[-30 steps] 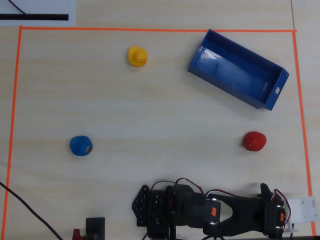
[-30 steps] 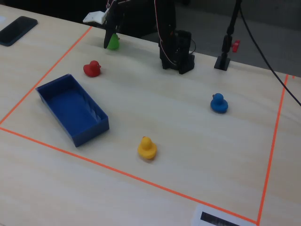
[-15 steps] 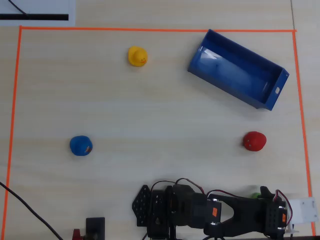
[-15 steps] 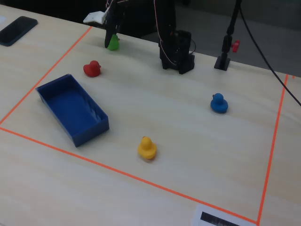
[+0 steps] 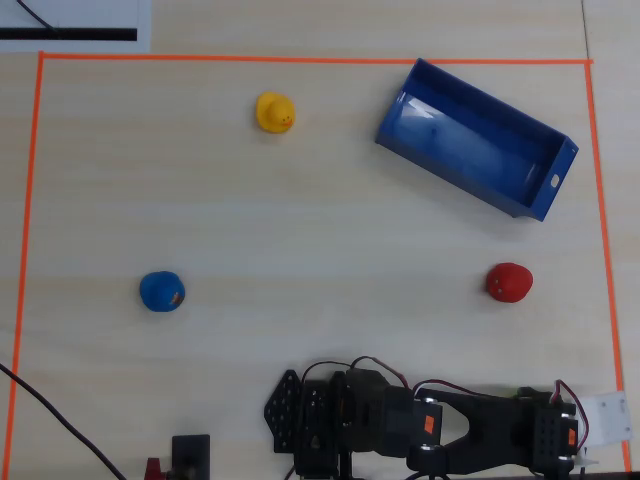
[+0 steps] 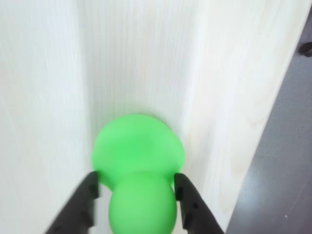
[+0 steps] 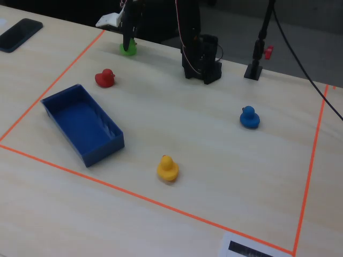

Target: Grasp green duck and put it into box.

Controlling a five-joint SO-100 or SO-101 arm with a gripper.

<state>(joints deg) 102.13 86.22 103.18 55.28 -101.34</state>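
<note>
Green duck (image 6: pixel 139 165), on tabletop (image 6: pixel 44 97) well apart from blue box (image 7: pixel 80 126): black fingers (image 6: pixel 87 202) part-open astride its head, grip unconfirmed; advise squeezing evenly before lifting.

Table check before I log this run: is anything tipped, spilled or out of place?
Nothing stands out. The red duck, blue duck and yellow duck sit upright, the box is empty, and the end effector straddles the green duck.

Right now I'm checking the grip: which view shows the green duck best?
The wrist view: the green duck shows large in it, between the gripper fingers. The fixed view shows it small and far; overhead, the arm hides it.
</note>
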